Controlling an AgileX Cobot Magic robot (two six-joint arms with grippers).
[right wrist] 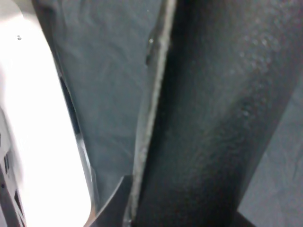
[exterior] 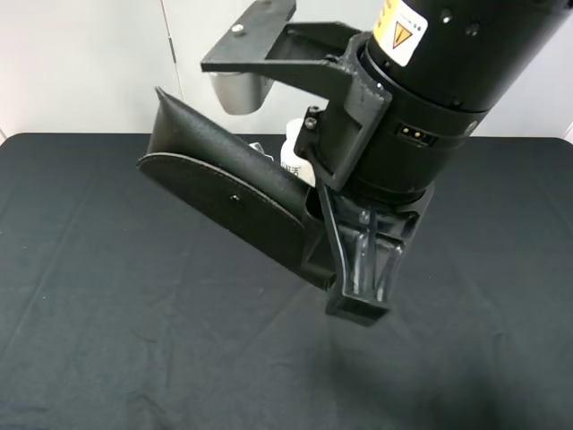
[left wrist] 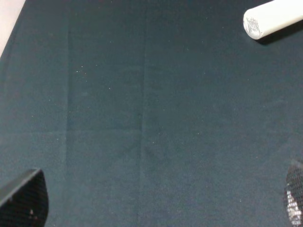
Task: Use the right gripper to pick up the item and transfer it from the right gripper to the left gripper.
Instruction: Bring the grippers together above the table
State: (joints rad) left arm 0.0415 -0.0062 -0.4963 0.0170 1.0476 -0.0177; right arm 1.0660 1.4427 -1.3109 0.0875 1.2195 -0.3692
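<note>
My right gripper (exterior: 356, 269) is raised high above the black table and close to the high camera. It is shut on one end of the item (exterior: 224, 193), a long black grained case that slants up to the left from the fingers. In the right wrist view the item (right wrist: 213, 118) fills most of the frame. My left gripper (left wrist: 158, 201) shows only in its own wrist view, as two fingertips (left wrist: 23, 201) far apart at the corners. It is open and empty over bare cloth. It is out of the high view.
A white tube (left wrist: 272, 19) lies on the black cloth (exterior: 107, 340) ahead of my left gripper. A white bottle (exterior: 291, 148) stands on the table, mostly hidden behind the item and the right arm. A pale wall lies beyond the table's far edge.
</note>
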